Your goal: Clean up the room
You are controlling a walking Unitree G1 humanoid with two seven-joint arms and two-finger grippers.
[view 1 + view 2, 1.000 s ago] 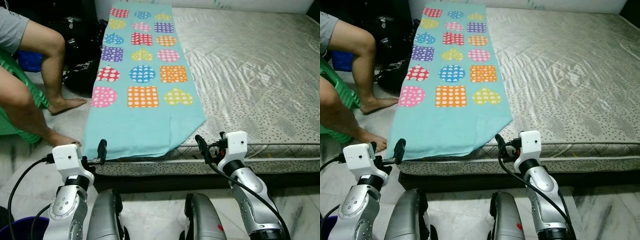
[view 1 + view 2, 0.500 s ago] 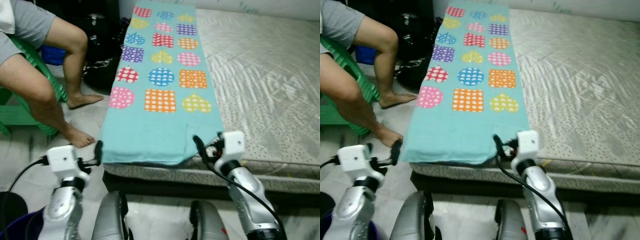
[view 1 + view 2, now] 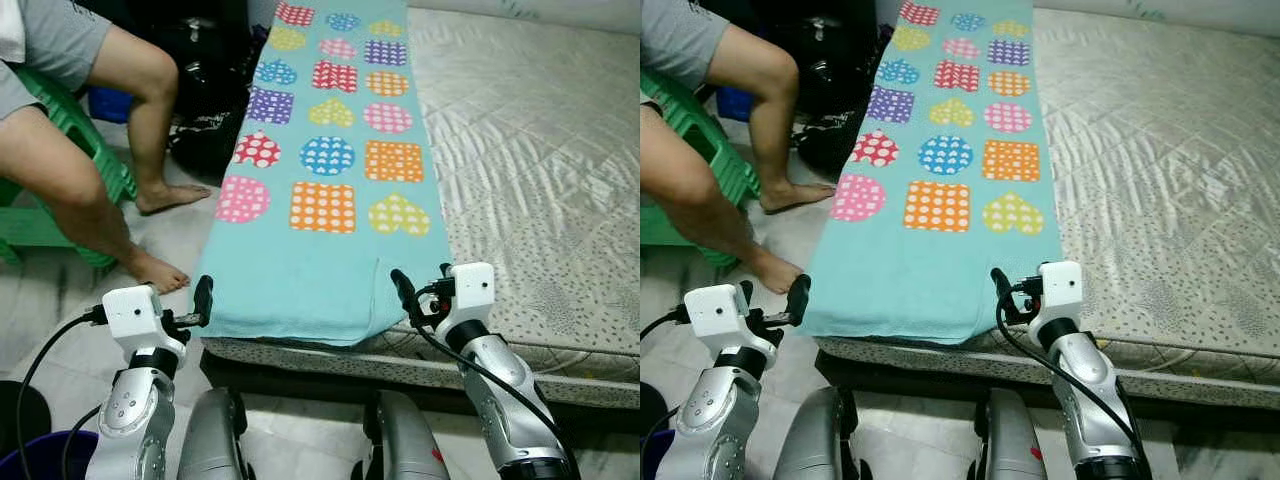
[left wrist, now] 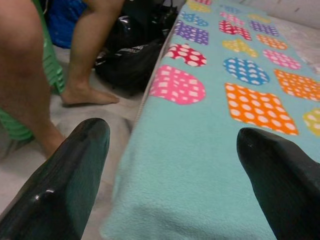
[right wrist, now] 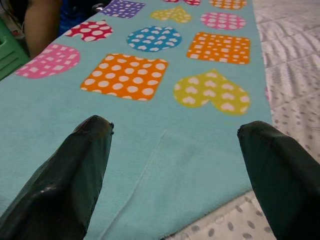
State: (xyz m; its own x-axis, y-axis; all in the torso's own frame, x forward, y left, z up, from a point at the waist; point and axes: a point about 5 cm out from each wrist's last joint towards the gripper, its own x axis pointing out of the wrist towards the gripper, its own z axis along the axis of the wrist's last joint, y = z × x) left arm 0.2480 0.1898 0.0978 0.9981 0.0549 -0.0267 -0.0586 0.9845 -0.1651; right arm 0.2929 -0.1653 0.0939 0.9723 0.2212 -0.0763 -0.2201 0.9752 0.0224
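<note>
A teal blanket printed with dotted hearts, squares and circles lies flat along the left side of a bare grey mattress. Its near edge hangs slightly over the mattress front. My left gripper hovers open just off the blanket's near left corner, with floor and blanket edge between its fingers. My right gripper hovers open over the near right corner, where a fold shows in the blanket. Neither gripper holds anything.
A person sits on a green chair at the left, bare legs and feet on the floor beside the bed. Black bags lie behind the legs. A purple bin stands by my left arm.
The whole view has shifted as the camera moved: the blanket's near edge now sits between my two grippers. Both arms keep the same raised pose with fingers open.
</note>
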